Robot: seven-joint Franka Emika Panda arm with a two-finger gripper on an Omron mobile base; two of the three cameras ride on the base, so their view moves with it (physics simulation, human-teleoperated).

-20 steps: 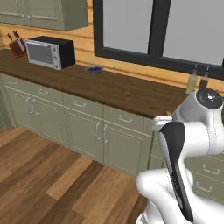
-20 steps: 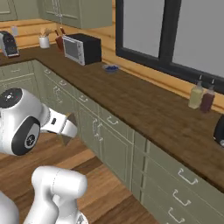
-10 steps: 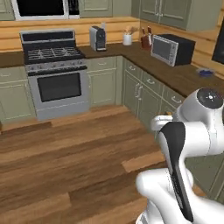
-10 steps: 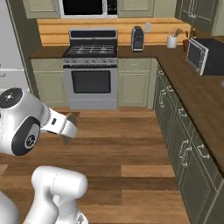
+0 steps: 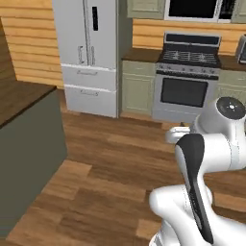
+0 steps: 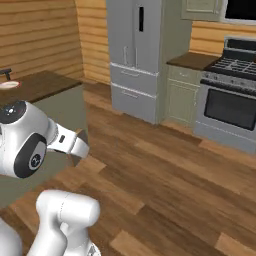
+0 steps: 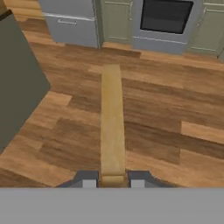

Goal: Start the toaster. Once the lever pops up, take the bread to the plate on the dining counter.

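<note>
Bread (image 7: 112, 122) edge-on, pinched between tool (image 7: 113, 180) tips, above floor (image 7: 166, 118)

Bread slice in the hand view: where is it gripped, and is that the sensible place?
The bread is pinched at its near edge, across its broad faces, jaws shut on it, the slice sticking straight out from the gripper. A thin flat slice suits this edge-on grip.

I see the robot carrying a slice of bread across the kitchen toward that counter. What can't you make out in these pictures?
- The bread: the hand view shows it edge-on, so its faces and how toasted it is stay unseen.
- The gripper: its fingers are cut off by the hand view's bottom.
- The plate: right base view, small and clipped by the left edge.
- The dining counter: left base view, cut off by the left edge, hiding most of its top.
</note>
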